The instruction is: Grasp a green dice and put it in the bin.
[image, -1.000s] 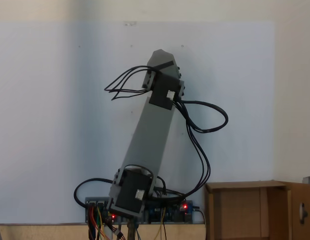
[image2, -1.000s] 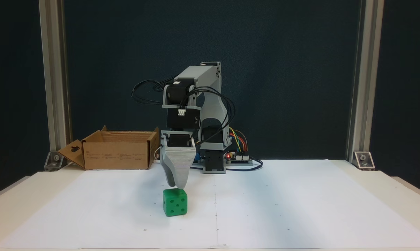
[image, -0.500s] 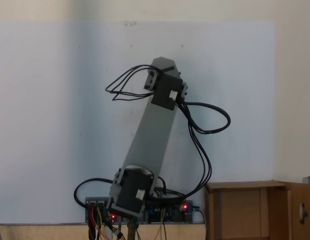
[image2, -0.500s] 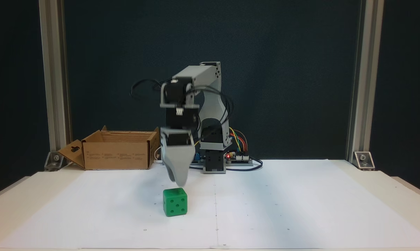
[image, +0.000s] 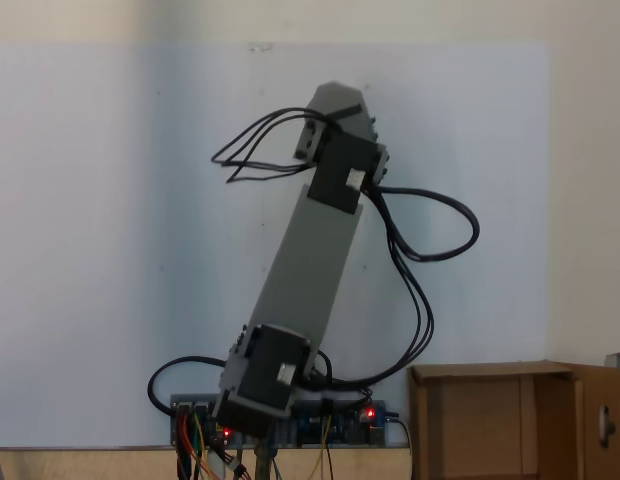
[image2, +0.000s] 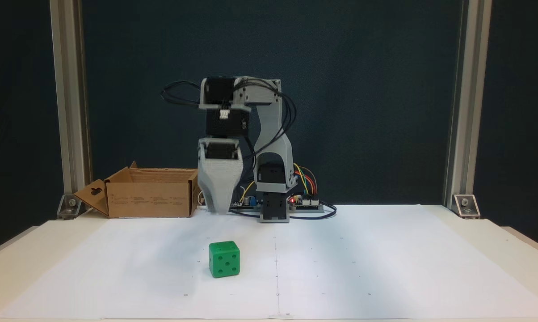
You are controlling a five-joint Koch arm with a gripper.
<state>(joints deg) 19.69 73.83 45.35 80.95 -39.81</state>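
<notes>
Below the end effector (image2: pixel 218 209), apart from it: green dice (image2: pixel 224 259), resting on the surface (image2: pixel 385 268). Beside it: bin (image2: pixel 150 192). Jaw state could not be told.

Even, soft lighting w/ faint shadows; one fixed view hazy.

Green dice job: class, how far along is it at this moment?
Nothing looks done: the green dice sits on the white paper, outside the bin. In hand: nothing; the gripper hangs above it, apart. Left: grasp, carry, drop in the bin.
</notes>
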